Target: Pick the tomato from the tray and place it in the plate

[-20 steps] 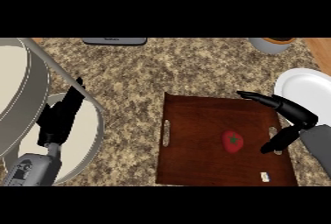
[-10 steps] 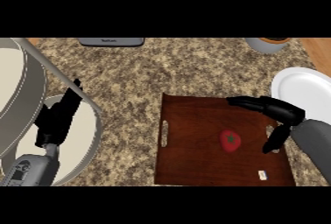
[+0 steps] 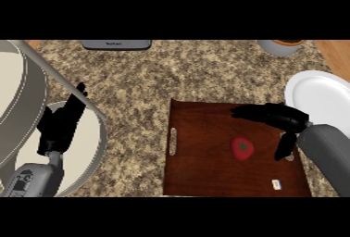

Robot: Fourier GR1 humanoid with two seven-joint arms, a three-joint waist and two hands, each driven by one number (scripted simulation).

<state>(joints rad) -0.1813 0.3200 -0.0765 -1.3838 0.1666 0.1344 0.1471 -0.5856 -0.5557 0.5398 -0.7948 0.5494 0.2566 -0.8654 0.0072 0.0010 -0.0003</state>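
Note:
A red tomato (image 3: 241, 147) with a green stem lies near the middle of the dark brown wooden tray (image 3: 205, 171). My right hand (image 3: 279, 119) hovers over the tray's right part, just right of and above the tomato, fingers spread and pointing left, thumb hanging down, holding nothing. The white plate (image 3: 325, 99) sits to the right of the tray, partly cut by the view's edge. My left hand (image 3: 64, 124) rests open at the left, fingers up, over the lower tier of the round stand.
A large round two-tier stand (image 3: 21, 92) with a thin grey frame bar fills the left side. A grey device (image 3: 116, 44) lies at the counter's back edge. A cup (image 3: 282, 46) stands at the back right. Speckled granite counter (image 3: 137, 92) lies between stand and tray.
My right hand has moved left over the tray, closer to the tomato. The left hand has barely shifted. The tomato has not moved.

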